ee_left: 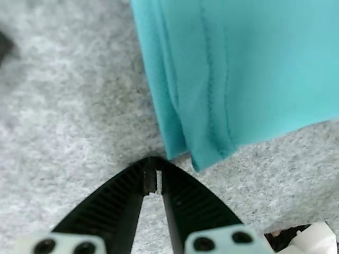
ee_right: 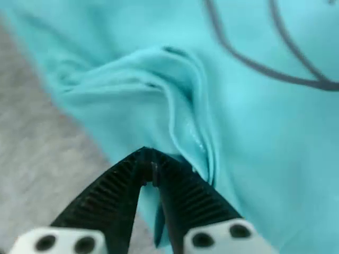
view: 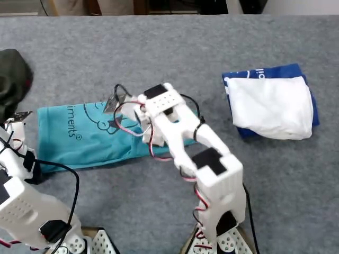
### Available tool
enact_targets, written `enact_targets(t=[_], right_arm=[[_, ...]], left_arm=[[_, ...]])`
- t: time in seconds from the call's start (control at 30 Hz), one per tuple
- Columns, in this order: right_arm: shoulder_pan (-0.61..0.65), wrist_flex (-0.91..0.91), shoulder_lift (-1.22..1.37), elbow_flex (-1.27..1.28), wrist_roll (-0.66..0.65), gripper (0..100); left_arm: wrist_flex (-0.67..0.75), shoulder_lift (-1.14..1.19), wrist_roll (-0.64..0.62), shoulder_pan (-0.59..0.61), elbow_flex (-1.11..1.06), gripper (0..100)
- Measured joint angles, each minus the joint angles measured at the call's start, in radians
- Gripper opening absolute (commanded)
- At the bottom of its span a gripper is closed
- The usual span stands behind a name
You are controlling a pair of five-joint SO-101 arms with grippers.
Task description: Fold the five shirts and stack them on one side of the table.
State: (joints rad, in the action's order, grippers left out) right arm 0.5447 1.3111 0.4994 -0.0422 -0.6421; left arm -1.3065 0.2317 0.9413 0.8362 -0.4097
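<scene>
Grey table (view: 159, 47). Teal shirt (view: 79, 143) lies flat, 9 o'clock of centre. Folded white shirt (view: 270, 106) on blue shirt (view: 265, 71), 3 o'clock. Dark garment (view: 10, 79) at 10 o'clock edge. Wrist views add pincer detail: right gripper (ee_right: 152, 172) pinching raised teal fold. Left gripper (ee_left: 153, 174) pressed together, nothing held, just beside shirt's hem.

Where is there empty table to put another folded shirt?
Bare table runs along the far edge, beyond the teal shirt. There is also room at the near right, in front of the white shirt. It is crowded at the near left: the left arm, the right arm and the teal shirt sit close.
</scene>
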Motion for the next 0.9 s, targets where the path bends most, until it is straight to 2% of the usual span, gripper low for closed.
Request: enact_targets(t=[0.2,0.4,0.63,0.8,0.9], right_arm=[[-0.078,0.009,0.069,-0.213,0.043,0.2],[-0.110,0.112,0.069,-0.341,0.046,0.2],[-0.112,0.087,0.143,-0.371,0.046,0.2],[-0.167,0.089,0.226,-0.417,0.046,0.2],[-0.218,0.173,0.213,-0.549,0.061,0.2]], left_arm=[[0.000,0.000,0.018,0.000,0.000,2],[0.000,0.000,0.043,0.000,0.000,2],[0.000,0.000,0.044,0.000,0.000,2],[0.000,0.000,0.044,0.000,0.000,2],[-0.005,0.002,-0.011,0.000,0.011,2]])
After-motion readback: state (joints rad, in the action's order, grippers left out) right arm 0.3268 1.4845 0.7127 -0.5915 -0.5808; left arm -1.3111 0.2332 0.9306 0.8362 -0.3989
